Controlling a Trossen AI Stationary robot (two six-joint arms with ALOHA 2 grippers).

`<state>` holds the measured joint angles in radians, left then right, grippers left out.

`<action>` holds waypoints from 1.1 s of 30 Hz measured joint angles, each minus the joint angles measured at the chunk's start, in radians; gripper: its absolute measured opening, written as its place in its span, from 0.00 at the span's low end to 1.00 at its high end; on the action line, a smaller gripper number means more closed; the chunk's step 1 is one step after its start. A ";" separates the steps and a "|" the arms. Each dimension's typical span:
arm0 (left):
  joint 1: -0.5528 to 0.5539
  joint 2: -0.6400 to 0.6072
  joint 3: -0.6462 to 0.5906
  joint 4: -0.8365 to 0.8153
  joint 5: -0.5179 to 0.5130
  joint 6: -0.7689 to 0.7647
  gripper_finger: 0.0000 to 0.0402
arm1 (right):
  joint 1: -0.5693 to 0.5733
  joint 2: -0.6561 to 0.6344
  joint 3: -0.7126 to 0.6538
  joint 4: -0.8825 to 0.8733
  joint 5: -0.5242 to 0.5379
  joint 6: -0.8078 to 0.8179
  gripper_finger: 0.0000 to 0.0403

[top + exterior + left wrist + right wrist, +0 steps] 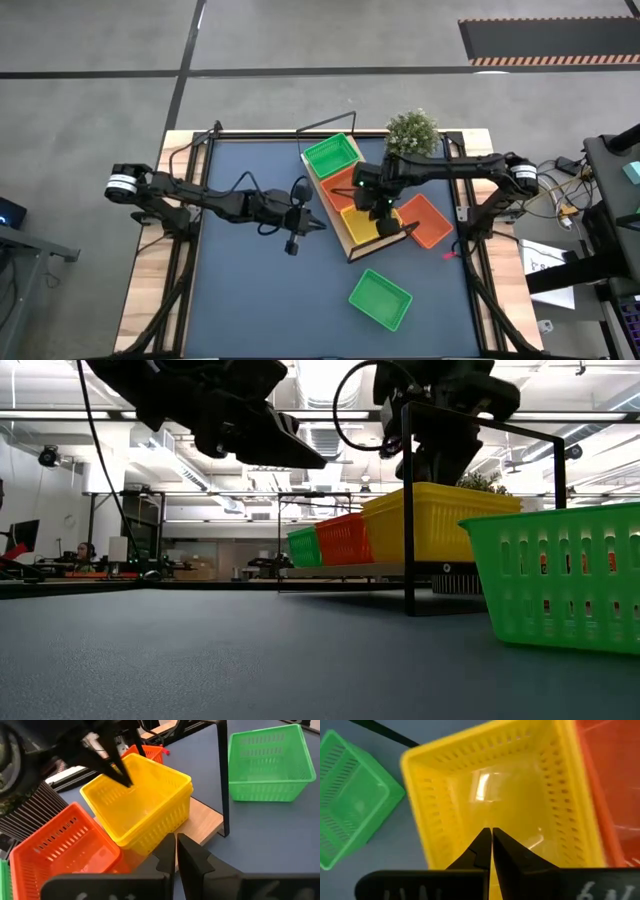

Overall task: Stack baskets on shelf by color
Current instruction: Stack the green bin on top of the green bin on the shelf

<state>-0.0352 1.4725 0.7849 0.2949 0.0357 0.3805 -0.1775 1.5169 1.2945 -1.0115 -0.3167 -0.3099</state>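
The light-wood shelf (352, 250) lies slantwise on the table. Standing on it in a row by their bottoms are a green basket (332, 155), a red-orange basket (343, 185) and a yellow basket (362, 228). My right gripper (491, 840) is shut, pointing down over the inside of the yellow basket (510, 785); in the left wrist view its fingers (122, 775) stand at that basket's rim. My left gripper (176, 852) is shut and empty, above the table left of the shelf (205, 817). My right gripper points down into the open top of the yellow basket (140, 805), with nothing between its shut fingers. Whether its tips touch the basket's wall or bottom, I cannot tell.
A second green basket (380, 298) sits on the table near the front edge. Another red-orange basket (428, 222) sits right of the shelf. A potted plant (412, 130) stands at the far edge. The shelf's black wire frame (410, 510) rises at its end. Open mat lies to the left.
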 joint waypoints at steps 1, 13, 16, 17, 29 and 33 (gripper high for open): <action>0.001 -0.001 0.000 0.002 0.000 0.000 0.00 | 0.008 0.000 0.000 0.000 -0.002 0.010 0.02; 0.003 -0.017 0.003 0.029 -0.004 0.026 0.00 | 0.038 0.000 0.000 -0.006 -0.076 0.048 0.02; 0.003 -0.011 0.012 0.112 -0.022 0.046 0.00 | 0.038 -0.001 0.010 -0.012 -0.076 0.041 0.02; 0.004 -0.007 0.020 0.133 -0.023 0.052 0.00 | 0.038 -0.003 0.020 -0.011 -0.076 0.040 0.02; 0.032 0.135 0.261 -0.064 -0.008 0.083 0.00 | 0.060 -0.190 0.113 -0.071 0.116 0.134 0.02; 0.046 0.212 0.357 -0.145 0.038 0.101 0.00 | 0.095 -0.268 0.098 -0.074 0.143 0.186 0.02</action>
<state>0.0109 1.6844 1.1423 0.1501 0.0734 0.4816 -0.0824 1.2492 1.3923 -1.0854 -0.1737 -0.1240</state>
